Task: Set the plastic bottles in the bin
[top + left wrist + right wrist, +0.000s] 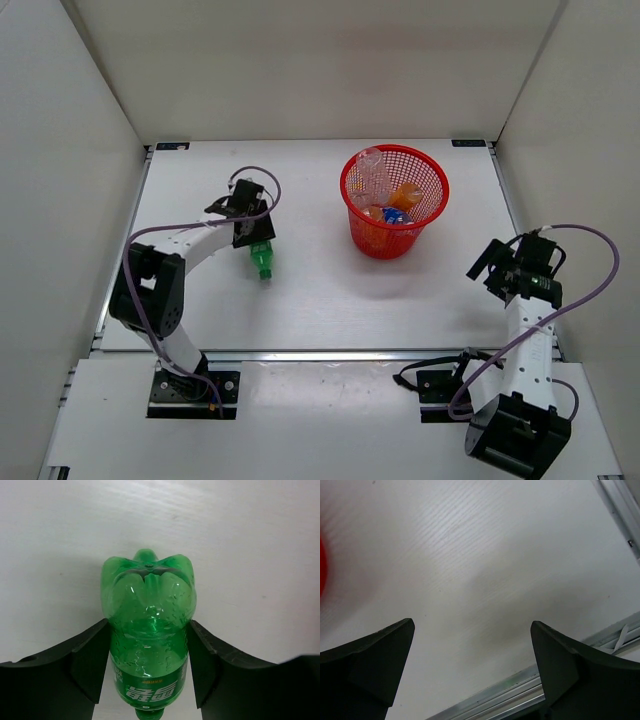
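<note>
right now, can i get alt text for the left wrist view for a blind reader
A green bottle is clamped between the two black fingers of the left gripper, its lobed base pointing toward the camera. Behind it is the plain white table.

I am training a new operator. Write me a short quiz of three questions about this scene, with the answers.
1. True or false: the right fingers hold a bottle.
2. What sits between the left fingers? A, an orange bottle. B, the green bottle. C, a clear bottle.
3. In the top view, how many bottles lie outside the red basket?

Key
1. False. They are open and empty.
2. B.
3. One.
</note>
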